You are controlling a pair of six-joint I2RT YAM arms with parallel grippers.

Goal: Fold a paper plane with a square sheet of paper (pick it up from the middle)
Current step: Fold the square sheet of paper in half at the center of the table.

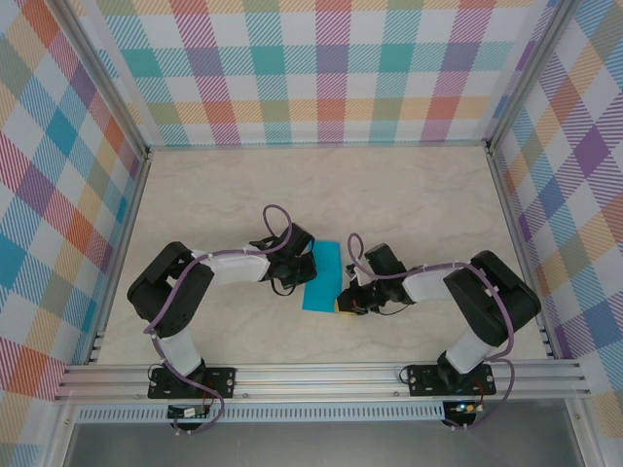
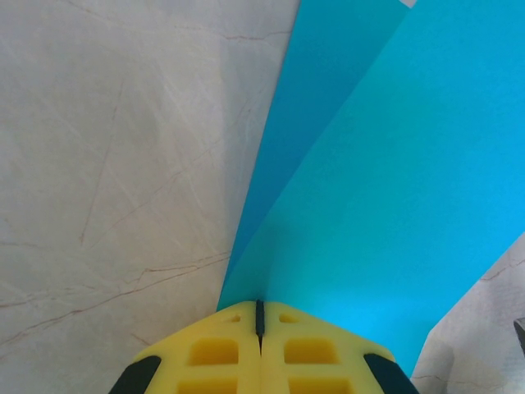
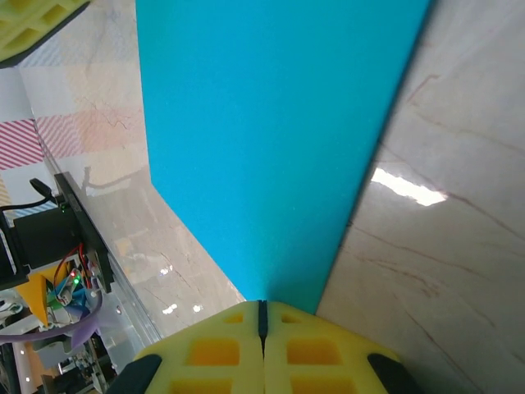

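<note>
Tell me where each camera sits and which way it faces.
Top external: above and behind the robot, looking down at the table; left arm and right arm show whole.
Left wrist: on the left arm, looking along the left gripper, shut on the sheet of paper.
Right wrist: on the right arm, looking along the right gripper, shut on the sheet's opposite edge.
All three share the sheet.

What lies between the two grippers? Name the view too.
The square sheet of paper, seen in the top view; the left gripper and right gripper each pinch an edge.
</note>
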